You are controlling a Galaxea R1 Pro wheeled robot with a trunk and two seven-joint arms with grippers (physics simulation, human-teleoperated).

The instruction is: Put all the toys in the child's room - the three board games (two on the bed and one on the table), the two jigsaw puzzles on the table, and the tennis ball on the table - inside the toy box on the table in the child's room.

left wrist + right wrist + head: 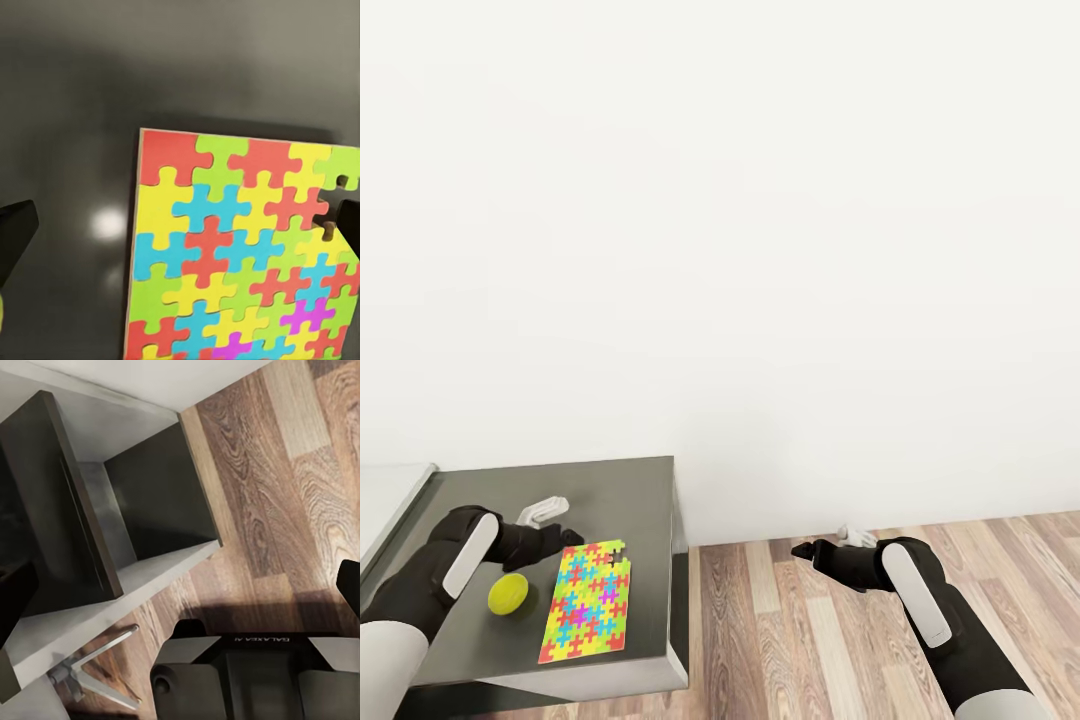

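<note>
In the head view my left pincer (572, 541) sits low in the lower left of the frame, over the dark grey counter (630, 480), its tips right at the top edge of the jigsaw puzzle box (587, 604). That box lies flat on the counter, long side running toward the bottom of the frame, its right edge near the counter's right rim. The tennis ball (508, 594) rests on the counter just left of the box, close under my left forearm, apart from the pincer tips.

In the left wrist view the pincer is released: one dark fingertip (16, 232) shows at the left edge, over bare counter well clear of the puzzle box (232, 255), and the other shows at the right edge over the box's printed lid, so the box's left edge lies between them. I cannot tell whether the right tip touches the lid.

My right pincer (810, 549) hangs in the lower right of the head view, over the wood-plank floor (780, 620), pointing left toward the counter's end and well apart from it. In the right wrist view its dark fingertips (15, 600) sit at opposite edges, spread apart with nothing between them.
</note>
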